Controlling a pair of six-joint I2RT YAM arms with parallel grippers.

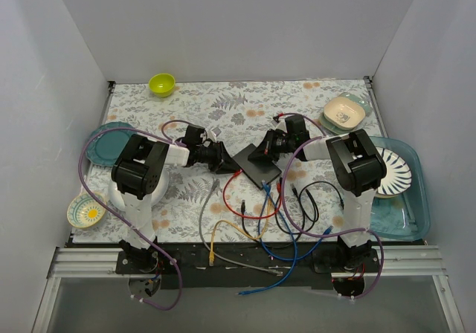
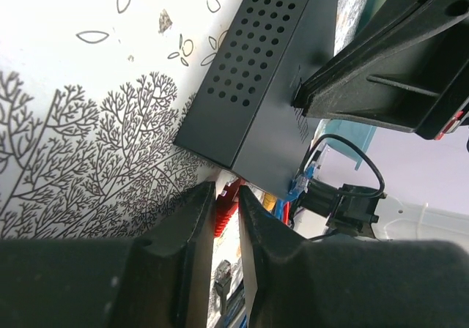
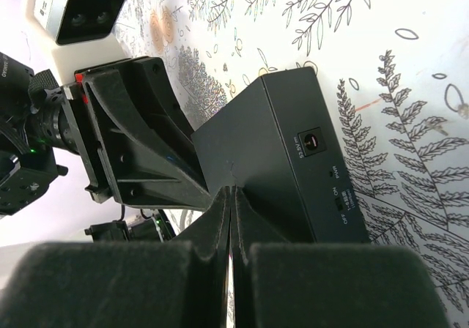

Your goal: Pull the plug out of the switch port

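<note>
surface: floral cloth spread over the whole table, with a black rail along the near edge.
room: shut in by pale walls at 9, 12 and 3 o'clock.
switch: lay mid-table, turned cornerwise, between the two grippers.
left gripper: pointed in from 9 o'clock, fingers pinching a red plug at the switch's left edge.
right gripper: pointed in from 3 o'clock, fingers pressed together, tips touching the switch's top face.
edges: green bowl at 11 o'clock; teal plate at 9; flower bowl at 8; beige dish at 1; teal tray holding a striped plate at 3 to 4.
near edge: loose cables tangled at 6 o'clock.
open room: bare cloth from 11 to 1 o'clock, beyond the switch.
</note>
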